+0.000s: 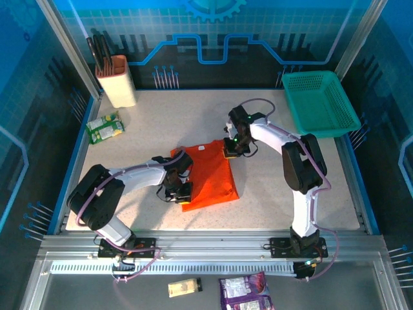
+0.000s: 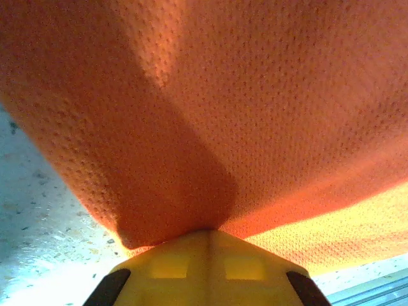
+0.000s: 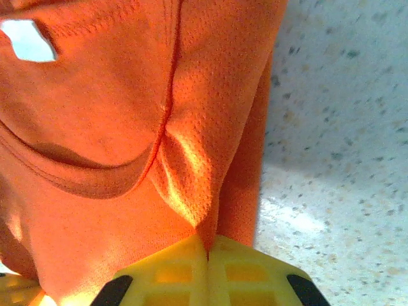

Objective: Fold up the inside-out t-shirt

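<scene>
The inside-out t-shirt (image 1: pixel 208 175), bright orange-red, lies as a narrow folded rectangle in the middle of the table. My left gripper (image 1: pixel 184 197) is at its near left corner and my right gripper (image 1: pixel 230 150) at its far right corner. In the left wrist view the yellow fingers (image 2: pixel 172 264) meet with no gap, and the fabric (image 2: pixel 255 95) rises taut from their tip. In the right wrist view the gripper (image 3: pixel 207 242) is shut on a pinched ridge of the shirt (image 3: pixel 115 121), with the collar seam curving to the left.
A teal mesh basket (image 1: pixel 321 103) stands at the back right corner. A beige holder with dark handles (image 1: pixel 116 81) stands at the back left, with a green packet (image 1: pixel 105 127) in front of it. Two small packets (image 1: pixel 245 285) lie below the table's front rail.
</scene>
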You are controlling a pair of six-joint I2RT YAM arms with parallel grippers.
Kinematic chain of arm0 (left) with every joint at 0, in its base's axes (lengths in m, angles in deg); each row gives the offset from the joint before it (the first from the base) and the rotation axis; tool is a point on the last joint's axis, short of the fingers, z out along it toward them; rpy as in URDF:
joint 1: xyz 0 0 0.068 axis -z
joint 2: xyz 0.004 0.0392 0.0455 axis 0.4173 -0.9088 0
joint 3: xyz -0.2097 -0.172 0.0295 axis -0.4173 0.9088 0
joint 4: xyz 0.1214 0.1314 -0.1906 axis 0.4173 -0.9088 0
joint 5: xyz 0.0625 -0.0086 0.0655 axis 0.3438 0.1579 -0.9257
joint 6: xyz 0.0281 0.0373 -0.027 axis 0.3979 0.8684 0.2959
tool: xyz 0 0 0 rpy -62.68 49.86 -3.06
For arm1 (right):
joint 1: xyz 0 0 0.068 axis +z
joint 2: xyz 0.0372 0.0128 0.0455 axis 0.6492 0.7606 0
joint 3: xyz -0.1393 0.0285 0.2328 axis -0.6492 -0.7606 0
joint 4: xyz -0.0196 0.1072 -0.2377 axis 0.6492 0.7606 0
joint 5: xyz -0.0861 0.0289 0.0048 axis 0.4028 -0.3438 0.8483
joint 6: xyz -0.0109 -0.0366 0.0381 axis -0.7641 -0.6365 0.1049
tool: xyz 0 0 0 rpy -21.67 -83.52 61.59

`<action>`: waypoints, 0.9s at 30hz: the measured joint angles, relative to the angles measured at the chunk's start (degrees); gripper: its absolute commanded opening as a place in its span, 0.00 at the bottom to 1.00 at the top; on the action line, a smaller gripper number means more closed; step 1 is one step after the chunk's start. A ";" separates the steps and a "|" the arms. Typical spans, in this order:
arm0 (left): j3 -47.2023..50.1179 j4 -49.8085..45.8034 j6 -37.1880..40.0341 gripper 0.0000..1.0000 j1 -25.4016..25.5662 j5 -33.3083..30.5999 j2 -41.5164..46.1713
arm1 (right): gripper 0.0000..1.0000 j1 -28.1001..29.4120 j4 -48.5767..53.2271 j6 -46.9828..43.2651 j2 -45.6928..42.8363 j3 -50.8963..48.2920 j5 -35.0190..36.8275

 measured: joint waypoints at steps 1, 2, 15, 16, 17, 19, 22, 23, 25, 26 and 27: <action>0.00 0.00 0.00 0.01 0.02 -0.07 0.02 | 0.00 -0.17 0.33 -0.26 0.37 0.76 0.31; 0.00 0.00 0.00 0.01 0.04 -0.09 0.02 | 0.00 -0.26 0.52 -0.48 0.79 1.33 0.42; -2.27 -1.57 -0.22 0.09 0.33 -2.75 0.85 | 0.29 -0.31 2.78 -0.81 -5.53 -7.30 4.24; -2.89 -1.95 -0.22 0.09 0.33 -3.17 1.14 | 0.29 -0.15 2.60 -0.35 -8.35 -10.10 3.63; -3.48 -2.19 -0.20 0.08 0.33 -3.54 1.27 | 0.29 0.11 2.32 -0.02 -10.51 -12.39 3.02; -5.01 -2.51 -0.20 0.09 0.24 -4.07 1.31 | 0.30 1.16 1.86 0.76 -14.43 -17.11 1.25; -7.63 -2.64 -0.17 0.08 -0.37 -4.46 1.29 | 0.31 3.26 0.17 2.27 -16.87 -22.88 -1.88; -8.44 -2.64 -0.17 0.08 -0.72 -4.46 1.20 | 0.32 3.80 -0.42 2.73 -16.98 -24.22 -2.80; -10.69 -2.58 0.02 0.08 -2.01 -4.46 0.13 | 0.33 4.74 -1.62 3.63 -16.96 -26.82 -4.52; -11.69 -2.43 0.17 0.08 -2.67 -4.46 -0.74 | 0.33 5.03 -2.05 4.00 -16.96 -27.52 -5.14; -12.74 -2.38 0.42 0.07 -3.30 -4.44 -1.88 | 0.33 5.20 -2.69 4.42 -16.96 -28.11 -5.79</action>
